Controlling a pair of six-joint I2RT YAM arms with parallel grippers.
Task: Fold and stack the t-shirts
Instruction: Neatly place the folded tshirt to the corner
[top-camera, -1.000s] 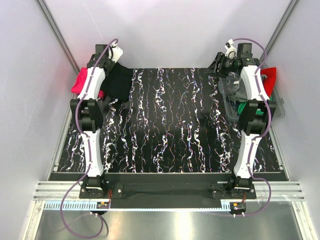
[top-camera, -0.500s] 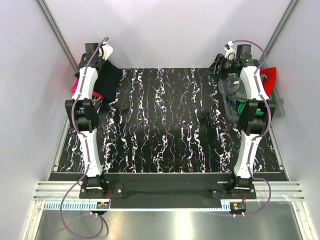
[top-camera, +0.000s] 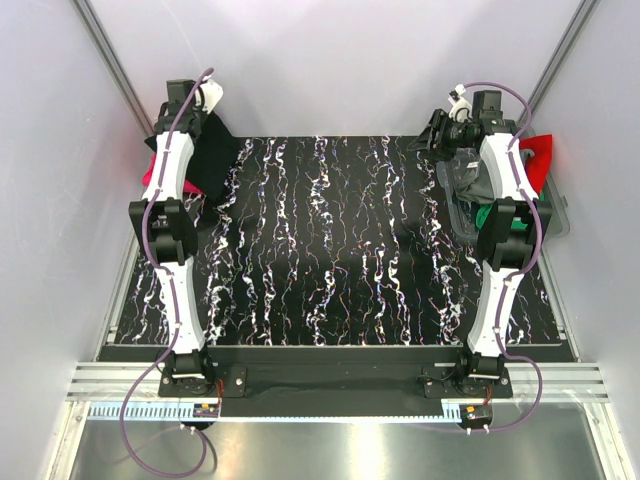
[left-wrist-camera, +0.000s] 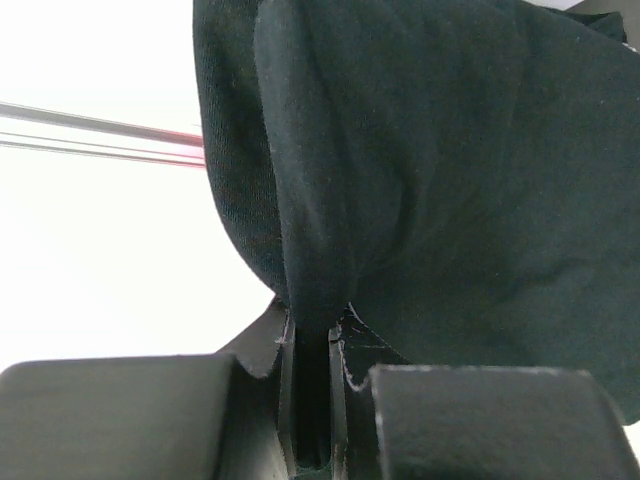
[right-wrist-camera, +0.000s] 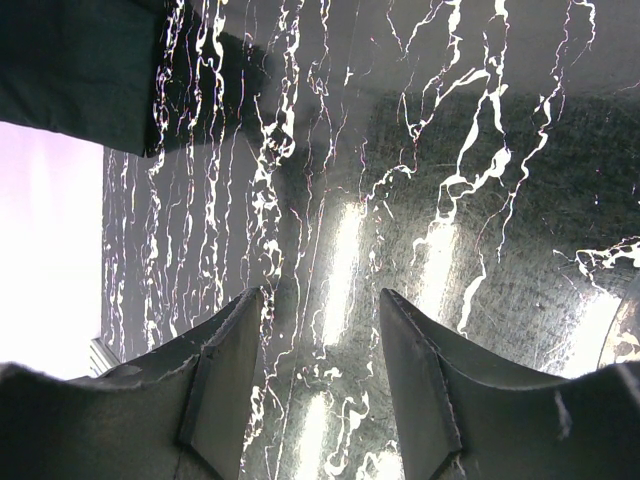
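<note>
The left pincer (left-wrist-camera: 312, 360) is closed on a fold of the black t-shirt (left-wrist-camera: 450, 180): in the left wrist view a narrow ridge of dark cloth runs down into the thin gap between its two fingers, and the rest of the shirt spreads out above and to the right of that grip in soft creases. Seen from above, this pincer sits at the far left corner of the desk (top-camera: 330, 250), with the black shirt draped just below it, toward the arm's base, partly on the marbled surface and partly hidden by the arm. A pink-red t-shirt (top-camera: 152, 172) lies just beside the black one, on the outer side of the left pincer, at the desk's left edge. The right pincer (right-wrist-camera: 320, 300) stands open and holds nothing; between its spread fingers only the shiny black-and-white desk shows. It hovers at the far right of the desk, and the black shirt lies well apart from it, across the desk. Just behind the right pincer, under its arm, a clear bin (top-camera: 556, 215) holds a grey t-shirt (top-camera: 478, 185) and a green t-shirt (top-camera: 487, 214), largely covered by the arm. A red t-shirt (top-camera: 541, 158) hangs at the bin's far outer side.
</note>
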